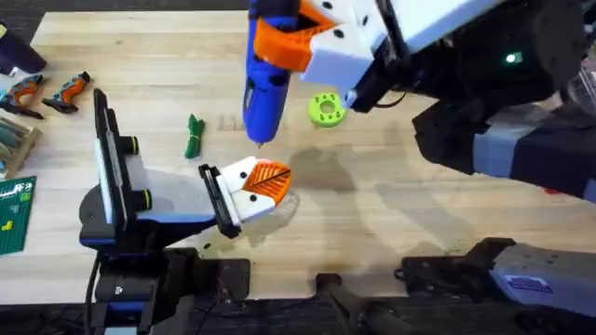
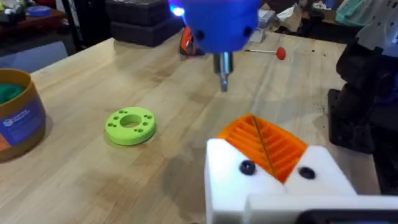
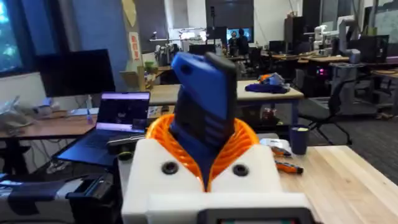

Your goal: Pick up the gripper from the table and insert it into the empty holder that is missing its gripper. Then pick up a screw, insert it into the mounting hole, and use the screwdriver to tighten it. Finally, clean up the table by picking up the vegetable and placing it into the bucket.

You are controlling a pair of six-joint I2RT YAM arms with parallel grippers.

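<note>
My right gripper (image 1: 296,42) is shut on the blue screwdriver (image 1: 265,84), which hangs tip down over the middle of the table. In the right wrist view the screwdriver (image 3: 202,106) sits between the orange pads (image 3: 239,140). Its metal tip (image 2: 224,78) hovers just above and beyond my left gripper (image 2: 264,137), apart from it. The left gripper (image 1: 268,177) is shut, with an orange ribbed gripper piece in each white holder (image 2: 230,174) and a black screw head (image 2: 247,167) on each. The dark-green vegetable (image 1: 194,136) lies left of the screwdriver. The yellow-orange bucket (image 2: 18,121) stands at the table's edge.
A lime-green disc with holes (image 1: 326,109) lies right of the screwdriver, between it and the bucket in the left wrist view. Orange-handled tools (image 1: 67,91) and a green board (image 1: 14,214) lie at the far left. A thin red-handled tool (image 2: 267,52) lies at the far side.
</note>
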